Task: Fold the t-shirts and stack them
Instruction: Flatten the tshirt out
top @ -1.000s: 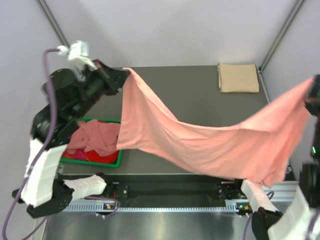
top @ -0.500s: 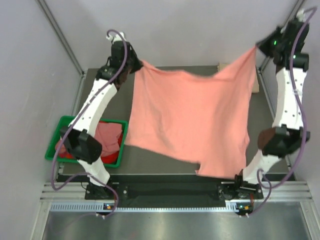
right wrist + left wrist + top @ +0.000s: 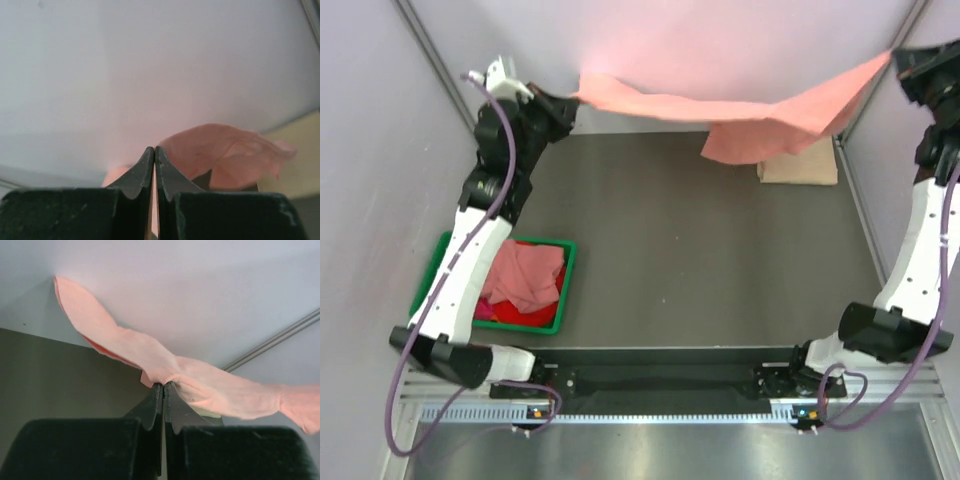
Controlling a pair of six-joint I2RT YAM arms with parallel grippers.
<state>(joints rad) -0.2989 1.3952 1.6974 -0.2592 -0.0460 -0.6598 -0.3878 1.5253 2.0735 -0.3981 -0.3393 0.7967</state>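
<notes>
**Up high and stretched wide, pinched at both ends**

Reaching up over the far left corner with the left arm, elbow bent, wrist turned inward. Pinching one end of the salmon-pink t-shirt (image 3: 740, 105) in the left hand (image 3: 567, 103), fingers pressed tight together on a bunched fold, clear as anything from the left wrist camera. Standing tall along the right edge with the right arm, forearm near upright, right hand (image 3: 900, 66) up in the far right corner. Clamped together there too, fingertips meeting in the right wrist view, with the other end of the cloth running straight into that hand as seen from above. Pink showing just behind those fingers, though hard to make out the exact pinch.

Strung as a sagging band across the back, well above the tabletop (image 3: 700, 250), with a loose flap dropping right of centre. Hanging that flap in front of the folded tan-beige t-shirt (image 3: 805, 165), which lies flat at the far right corner, and hiding its far edge.

Down at the near left edge of the tabletop, a green bin (image 3: 563, 300), holding a crumpled pink t-shirt (image 3: 525, 280) on top of red cloth (image 3: 498, 313). Covering the bin's left side with the left arm, so no telling how much lies in there. Losing part of the right hand past the frame edge. No picking out sleeves or neckline on the raised shirt
</notes>
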